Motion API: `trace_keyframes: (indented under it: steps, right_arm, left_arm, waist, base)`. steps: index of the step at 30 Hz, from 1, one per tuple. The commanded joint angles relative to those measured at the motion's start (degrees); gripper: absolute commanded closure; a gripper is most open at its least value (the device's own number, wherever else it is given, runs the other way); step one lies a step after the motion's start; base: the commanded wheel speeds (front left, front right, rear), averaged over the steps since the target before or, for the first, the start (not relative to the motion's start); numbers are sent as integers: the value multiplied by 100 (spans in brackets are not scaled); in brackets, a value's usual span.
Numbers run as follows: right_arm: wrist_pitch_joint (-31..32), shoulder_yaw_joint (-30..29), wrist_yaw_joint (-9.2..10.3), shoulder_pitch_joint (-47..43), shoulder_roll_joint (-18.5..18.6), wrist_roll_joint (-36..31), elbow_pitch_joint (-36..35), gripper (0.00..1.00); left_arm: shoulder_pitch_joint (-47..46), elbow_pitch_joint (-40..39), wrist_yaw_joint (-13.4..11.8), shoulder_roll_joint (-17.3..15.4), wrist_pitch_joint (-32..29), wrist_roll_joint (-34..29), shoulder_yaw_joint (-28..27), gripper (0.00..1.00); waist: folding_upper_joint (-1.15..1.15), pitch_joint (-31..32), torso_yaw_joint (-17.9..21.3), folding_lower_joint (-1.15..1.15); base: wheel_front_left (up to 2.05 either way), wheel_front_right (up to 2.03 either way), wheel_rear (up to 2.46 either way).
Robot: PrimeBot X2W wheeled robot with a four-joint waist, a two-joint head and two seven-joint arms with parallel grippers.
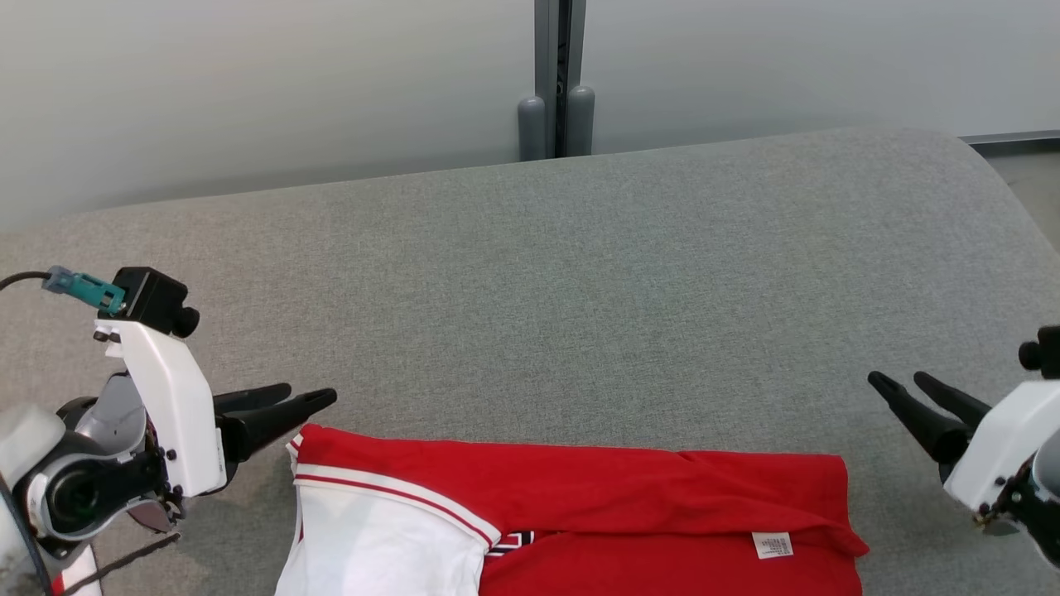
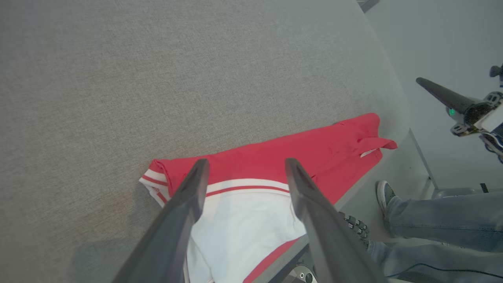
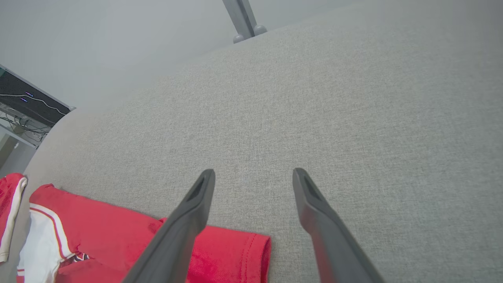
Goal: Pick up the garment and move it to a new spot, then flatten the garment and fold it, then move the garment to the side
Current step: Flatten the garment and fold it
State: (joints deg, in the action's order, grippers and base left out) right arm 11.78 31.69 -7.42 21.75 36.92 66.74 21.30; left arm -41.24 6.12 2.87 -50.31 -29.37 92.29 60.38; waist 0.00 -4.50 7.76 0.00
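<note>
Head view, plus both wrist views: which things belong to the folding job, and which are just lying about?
Job: red and white fabric garment; grey fabric-covered table; left gripper and right gripper, jaws open.
Lying about: grey metal post; person's legs in blue jeans.

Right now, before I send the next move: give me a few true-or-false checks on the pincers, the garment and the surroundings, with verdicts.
1. The left pincer is open and holds nothing. True.
2. The right pincer is clamped on the hem of the garment. False: it is open, off the garment's right end, with no cloth between its fingers.
3. The garment lies on the grey table, red with a white part at its left end. True.
4. The white label sits at the garment's left end. False: it is near the right end.
5. A person's legs in jeans are beside the table. True.
</note>
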Motion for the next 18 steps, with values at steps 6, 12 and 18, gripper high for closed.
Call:
trace_keyframes:
  steps: [6,12,18]
  right_arm:
    - [-880,-307,-14,-444,-293,-464,223,0]
    - [-1212,-410,-14,-1006,-606,-410,240,0]
    - [-1001,-354,-14,-1408,-740,-338,302,0]
  left_arm:
    - [454,-47,-12,-13,1296,-382,-286,0]
    - [941,-112,-379,57,2768,-729,-611,0]
    - [1462,-350,-624,169,3691,-741,-788,0]
  waist:
    - [0,-36,0,0]
    - [0,-53,-82,0]
    - [0,-45,-150,0]
  base:
    - [0,0,0]
    - [0,0,0]
    - [0,0,0]
